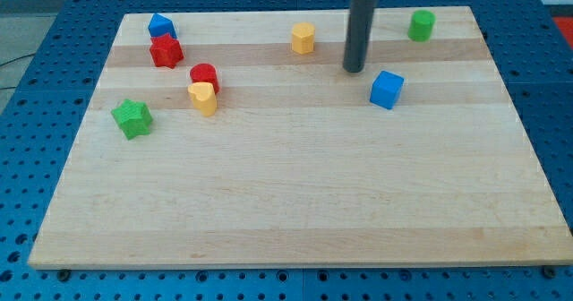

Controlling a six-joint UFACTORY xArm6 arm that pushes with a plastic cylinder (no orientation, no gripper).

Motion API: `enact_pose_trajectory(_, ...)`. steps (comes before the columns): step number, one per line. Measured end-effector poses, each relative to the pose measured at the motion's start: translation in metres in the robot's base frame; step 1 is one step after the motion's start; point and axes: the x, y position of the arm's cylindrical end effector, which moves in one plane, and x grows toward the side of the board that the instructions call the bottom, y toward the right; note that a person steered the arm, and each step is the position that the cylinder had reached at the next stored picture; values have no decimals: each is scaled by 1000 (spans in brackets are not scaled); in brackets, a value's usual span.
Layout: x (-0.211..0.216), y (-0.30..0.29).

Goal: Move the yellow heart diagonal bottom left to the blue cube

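Note:
The yellow heart (pixel 204 98) lies at the board's left, touching the red cylinder (pixel 205 75) just above it. The blue cube (pixel 387 90) sits right of centre in the upper part of the board. My tip (pixel 354 69) rests on the board just up and left of the blue cube, a small gap apart from it, and far right of the yellow heart.
A yellow hexagon-like block (pixel 303 38) lies left of my rod. A green cylinder (pixel 422 25) sits at the top right. A blue block (pixel 161 25) and a red star (pixel 166 51) sit at the top left. A green star (pixel 132 117) lies at the left edge.

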Motion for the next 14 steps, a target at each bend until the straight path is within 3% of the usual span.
enact_pose_trajectory(1,46,33)
enact_pose_trajectory(2,54,104)
enact_pose_trajectory(6,51,55)
enact_pose_trajectory(10,17,-158)
enact_pose_trajectory(12,34,-217)
enact_pose_trajectory(13,74,-192)
enact_pose_trajectory(14,87,-246)
